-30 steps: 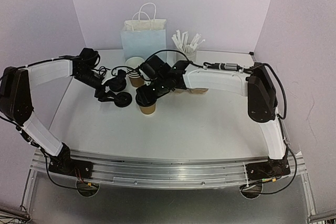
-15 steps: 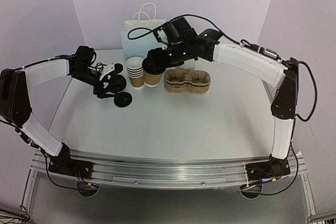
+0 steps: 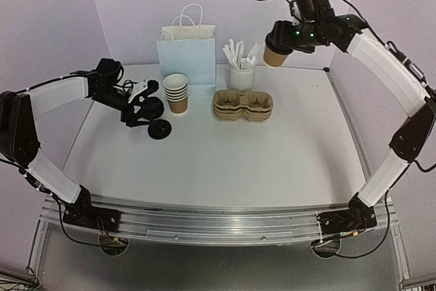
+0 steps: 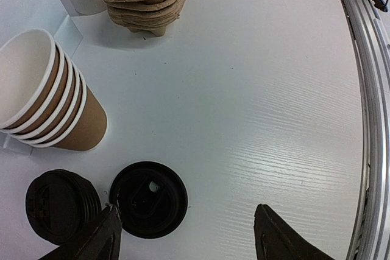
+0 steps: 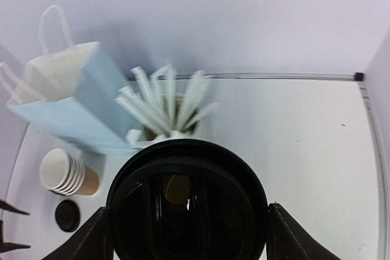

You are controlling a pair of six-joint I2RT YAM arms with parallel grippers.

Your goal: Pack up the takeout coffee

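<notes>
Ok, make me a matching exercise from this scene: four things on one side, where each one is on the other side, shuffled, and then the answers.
Things:
1. lidded cup
2. stack of open cups
3. loose black lid
4. stack of cardboard carriers

Places:
A. in front of the straw cup
B. flat on the table, by the open left gripper
C. up in the air, held by the right gripper
D. in front of the blue bag

Pairs: 1-C, 2-D, 3-B, 4-A.
</notes>
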